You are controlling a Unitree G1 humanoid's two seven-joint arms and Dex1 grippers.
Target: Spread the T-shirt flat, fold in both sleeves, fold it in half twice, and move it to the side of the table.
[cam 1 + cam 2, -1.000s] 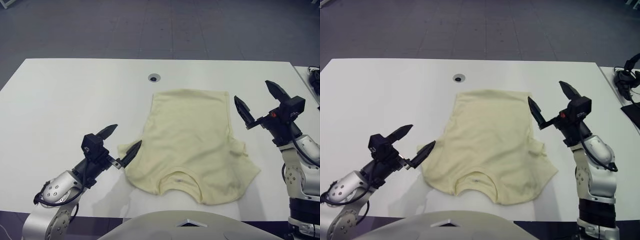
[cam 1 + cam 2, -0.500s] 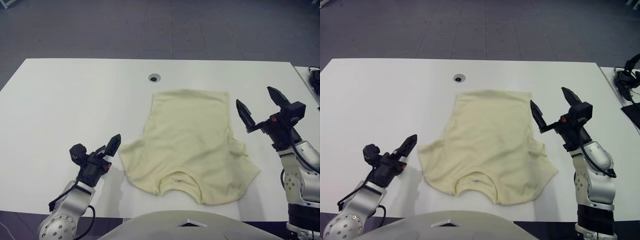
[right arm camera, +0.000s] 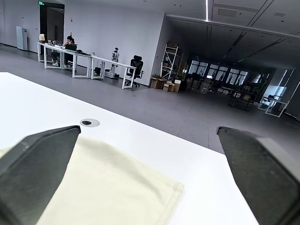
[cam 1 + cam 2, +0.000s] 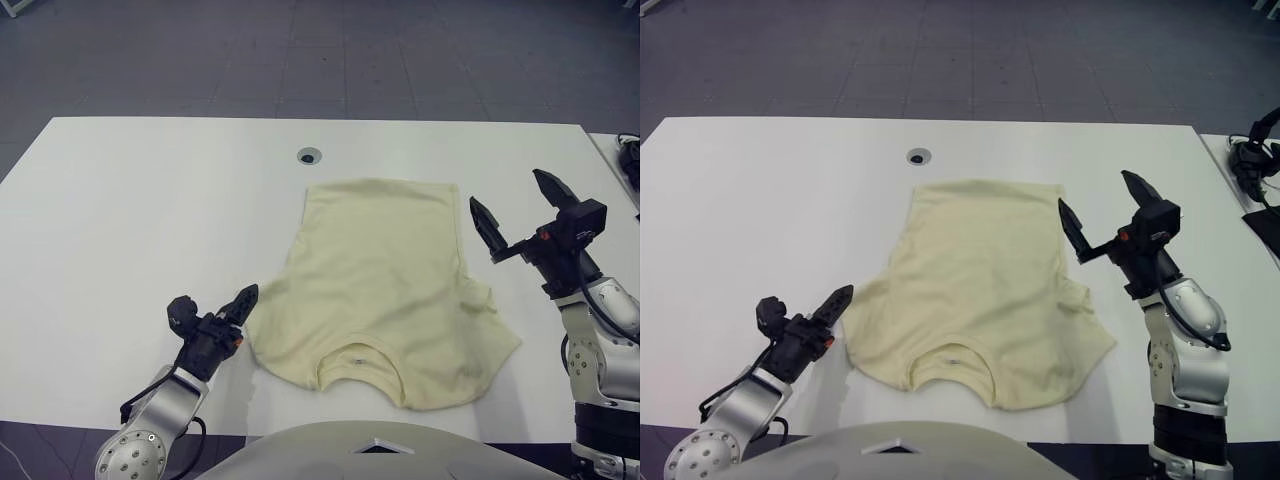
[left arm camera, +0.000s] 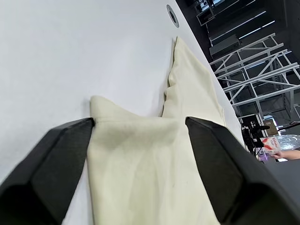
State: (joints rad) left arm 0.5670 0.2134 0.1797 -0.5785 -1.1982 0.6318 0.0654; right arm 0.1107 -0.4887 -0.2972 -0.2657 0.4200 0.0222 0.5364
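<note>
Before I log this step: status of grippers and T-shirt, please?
Left gripper closing, at sleeve. Right gripper open, raised. T-shirt spread, unfolded. Nothing in the way.

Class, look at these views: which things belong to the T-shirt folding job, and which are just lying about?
Part of the job:
- T-shirt, collar towards the robot
- table under it
- left gripper, closing at one sleeve
- right gripper, open above the shirt's other side

Just lying about:
- round cable hole in the tabletop
- dark cables on the neighbouring surface
</note>
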